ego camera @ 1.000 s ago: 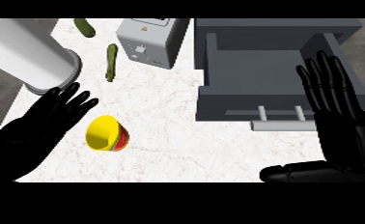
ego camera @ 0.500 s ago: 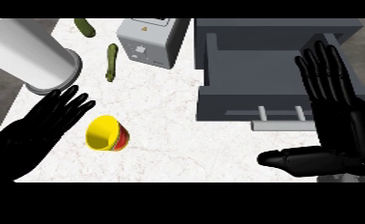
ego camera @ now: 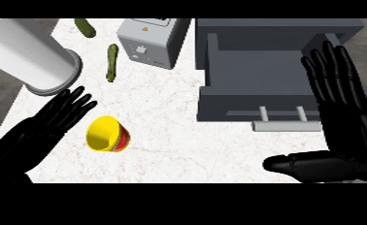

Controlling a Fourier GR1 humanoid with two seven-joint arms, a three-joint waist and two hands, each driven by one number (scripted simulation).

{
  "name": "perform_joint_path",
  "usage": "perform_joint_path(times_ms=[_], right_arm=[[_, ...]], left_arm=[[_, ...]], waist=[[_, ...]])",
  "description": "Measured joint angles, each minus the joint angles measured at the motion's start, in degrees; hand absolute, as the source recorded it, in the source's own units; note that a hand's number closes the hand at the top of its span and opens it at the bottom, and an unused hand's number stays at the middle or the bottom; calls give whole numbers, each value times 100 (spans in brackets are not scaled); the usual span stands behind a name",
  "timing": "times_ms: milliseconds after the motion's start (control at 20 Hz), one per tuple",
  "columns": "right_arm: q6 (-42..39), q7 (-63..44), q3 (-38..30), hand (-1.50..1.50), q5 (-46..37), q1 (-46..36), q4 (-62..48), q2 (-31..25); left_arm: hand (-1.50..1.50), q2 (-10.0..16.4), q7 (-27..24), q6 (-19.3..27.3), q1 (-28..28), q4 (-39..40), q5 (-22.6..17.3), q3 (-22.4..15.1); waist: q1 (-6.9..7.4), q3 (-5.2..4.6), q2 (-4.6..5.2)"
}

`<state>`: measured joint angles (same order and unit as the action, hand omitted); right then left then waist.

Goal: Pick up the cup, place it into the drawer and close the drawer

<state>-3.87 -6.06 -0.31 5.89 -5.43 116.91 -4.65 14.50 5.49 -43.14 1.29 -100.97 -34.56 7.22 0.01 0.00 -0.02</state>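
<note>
1. On the pale counter [ego camera: 179,146], toward its left side, the cup [ego camera: 108,134] is standing upright. Its yellow mouth is facing the view and a strip of red outside is showing along its right. Nothing is holding it.
2. The left hand [ego camera: 46,127] is hovering just beside the cup, on its left, with fingers straight and spread apart, curling round nothing. I cannot tell whether it is brushing the rim.
3. The right hand [ego camera: 341,103] is showing at the right edge, over the right side of the drawer [ego camera: 265,69]. Its fingers are straight and apart, its thumb is jutting leftward lower down, and it is carrying nothing.
4. The drawer is standing pulled out, its grey inside bare, and its handle [ego camera: 287,124] is facing the robot. The cup is standing well apart from it, across open counter.
5. By my reading, 0 of the 3 steps are looking done: the pickup, the placing in the drawer and the closing are all waiting.
6. At the back left, a grey appliance [ego camera: 150,42], a pale cylinder [ego camera: 36,56] and 2 green vegetables [ego camera: 112,61] are sitting clear of the cup.
</note>
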Motion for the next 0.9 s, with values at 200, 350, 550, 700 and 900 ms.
perform_joint_path(times_ms=[200, 350, 550, 700, 900], right_arm=[[-39, -34, -51, -150, 64, 11, 51, -12], [-19, -98, 26, -150, 17, 109, 178, 36], [-137, -108, -146, -150, 175, 0, 68, -54], [-183, -95, -166, -150, 193, -40, 2, -64], [-145, -169, -130, -150, 149, -85, 12, -30]], left_arm=[[-150, -156, -484, -211, -63, 540, 701, 145], [-150, -145, -795, -336, -163, 976, 1054, 311], [-150, -176, -1339, -453, -293, 1519, 1661, 412], [-150, -233, -1749, -449, -466, 2019, 2107, 400], [-150, -177, -2206, -367, -527, 2544, 2599, 374]], waist=[[-5, -2, 1], [-9, -2, 2], [-9, -2, 3], [-13, -2, 4], [-11, -3, 4]])
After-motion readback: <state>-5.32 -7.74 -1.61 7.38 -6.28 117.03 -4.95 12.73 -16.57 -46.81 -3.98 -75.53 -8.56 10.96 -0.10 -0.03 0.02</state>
